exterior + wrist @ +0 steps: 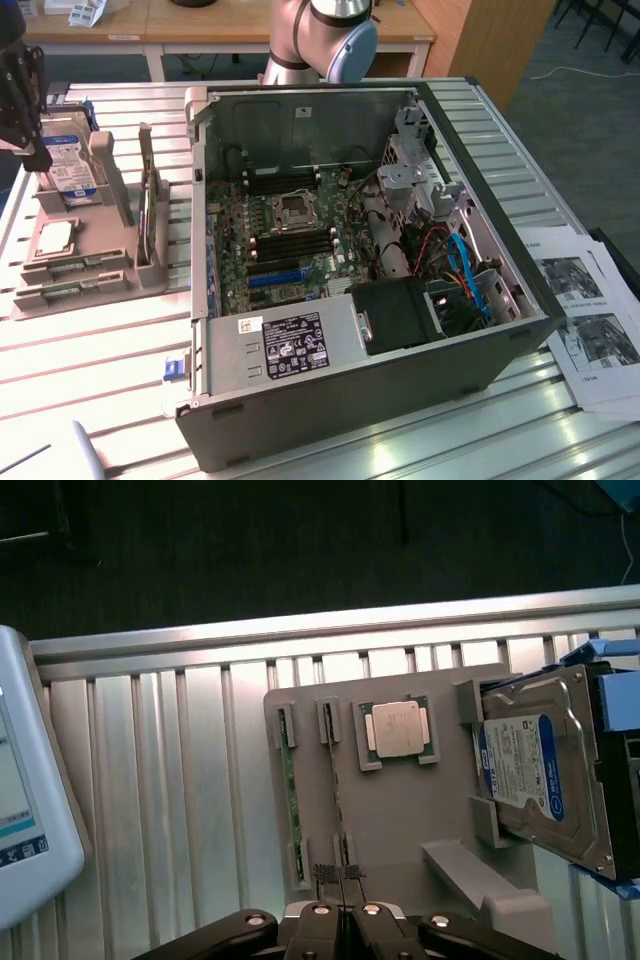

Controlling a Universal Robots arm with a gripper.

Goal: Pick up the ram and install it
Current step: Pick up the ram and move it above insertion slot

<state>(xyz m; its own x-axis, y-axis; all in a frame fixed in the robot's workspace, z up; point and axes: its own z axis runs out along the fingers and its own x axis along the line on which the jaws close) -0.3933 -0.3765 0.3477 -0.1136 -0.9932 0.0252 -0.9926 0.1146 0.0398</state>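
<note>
Green ram [291, 800]; grey holder [400, 830]; blue-labelled hard drive [525, 770]; silver table [180, 780].

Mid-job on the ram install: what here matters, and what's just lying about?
Job: ram stick in the grey holder, memory slots, shut pincer.
Lying about: hard drive, processor chip, printed sheets.

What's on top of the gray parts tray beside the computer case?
The gray tray holds two ram sticks on edge in slots, a processor lying flat and a hard drive leaning in its cradle. What lies beneath the drive is hidden.
</note>
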